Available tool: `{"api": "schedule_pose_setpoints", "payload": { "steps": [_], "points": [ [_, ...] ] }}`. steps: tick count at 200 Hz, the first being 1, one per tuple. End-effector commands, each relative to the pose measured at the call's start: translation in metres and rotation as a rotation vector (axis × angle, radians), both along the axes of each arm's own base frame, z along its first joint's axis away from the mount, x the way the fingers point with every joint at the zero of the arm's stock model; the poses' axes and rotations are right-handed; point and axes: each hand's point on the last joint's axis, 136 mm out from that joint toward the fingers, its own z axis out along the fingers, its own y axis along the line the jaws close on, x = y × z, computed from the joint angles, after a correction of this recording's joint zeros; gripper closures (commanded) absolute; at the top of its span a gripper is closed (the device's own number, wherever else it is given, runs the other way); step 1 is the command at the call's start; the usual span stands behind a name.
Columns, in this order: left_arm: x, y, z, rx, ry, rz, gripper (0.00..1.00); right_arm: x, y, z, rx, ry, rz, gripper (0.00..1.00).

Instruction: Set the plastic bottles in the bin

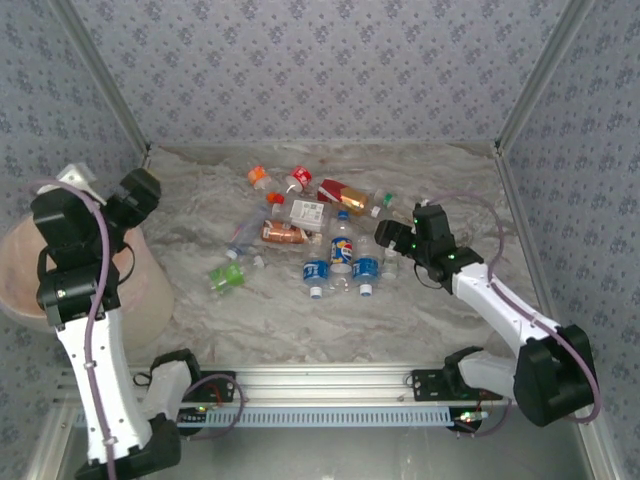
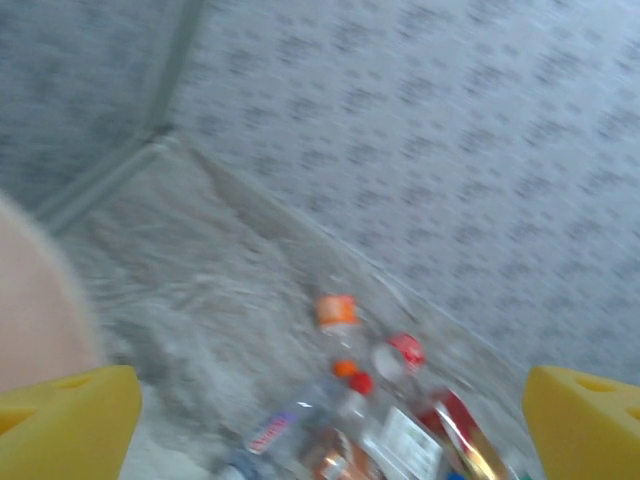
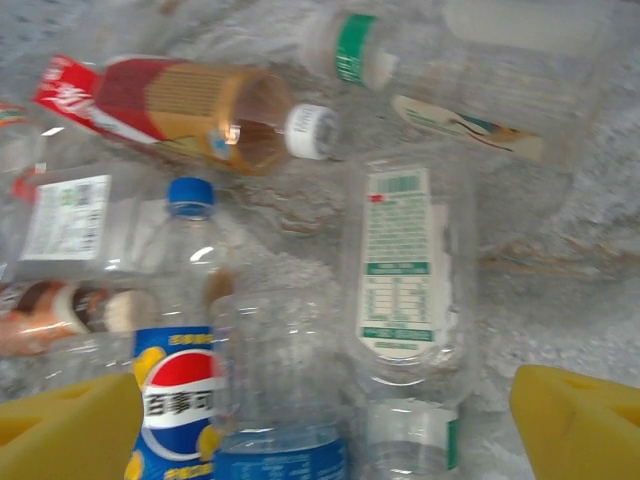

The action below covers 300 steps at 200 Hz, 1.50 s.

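Right jaws wide and empty at the right edge of the bottle pile [image 1: 320, 235]. A clear green-labelled bottle [image 3: 400, 270] lies between them, long axis square to the closing line, so I'd grab that. Left jaws wide above the bin [image 1: 150, 285], well left of the pile.

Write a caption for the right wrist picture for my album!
The right arm's open yellow fingers hover above a Pepsi bottle and other plastic bottles.

Bin [image 1: 152, 285] partly hidden behind left arm [image 1: 88, 350], bottles [image 2: 337, 312] blurred from left wrist, Pepsi bottle [image 3: 180, 395] cropped below
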Motion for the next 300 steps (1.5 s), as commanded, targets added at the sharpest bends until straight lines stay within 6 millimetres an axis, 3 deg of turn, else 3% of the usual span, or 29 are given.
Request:
{"api": "schedule_pose_setpoints", "payload": {
  "steps": [1,62,95,127,196,221,257,300],
  "points": [
    [0.012,-0.040,0.021,0.005,-0.094,-0.179,0.02,0.000,-0.017,-0.025,-0.028,0.075,-0.138,0.07],
    [0.042,-0.126,-0.012,0.032,-0.022,-0.457,0.02,0.011,-0.006,-0.058,-0.107,0.140,-0.068,0.13],
    [0.055,-0.146,-0.027,0.053,0.014,-0.494,0.02,0.016,-0.009,-0.074,-0.158,0.195,-0.083,0.16],
    [0.059,-0.158,-0.032,0.057,0.017,-0.521,0.02,0.018,-0.022,-0.081,-0.230,0.229,-0.129,0.21],
    [0.063,-0.164,-0.039,0.066,0.035,-0.532,0.02,0.020,-0.023,-0.102,-0.244,0.245,-0.109,0.24],
    [0.064,-0.164,-0.043,0.064,0.045,-0.528,0.02,0.022,-0.026,-0.103,-0.271,0.225,-0.095,0.31],
    [0.066,-0.166,-0.052,0.055,0.065,-0.529,0.02,0.021,-0.031,-0.093,-0.285,0.173,-0.101,0.40],
    [0.071,-0.183,-0.065,0.043,0.092,-0.594,0.02,0.019,-0.041,-0.063,-0.299,0.046,-0.125,0.45]
  ]
}}
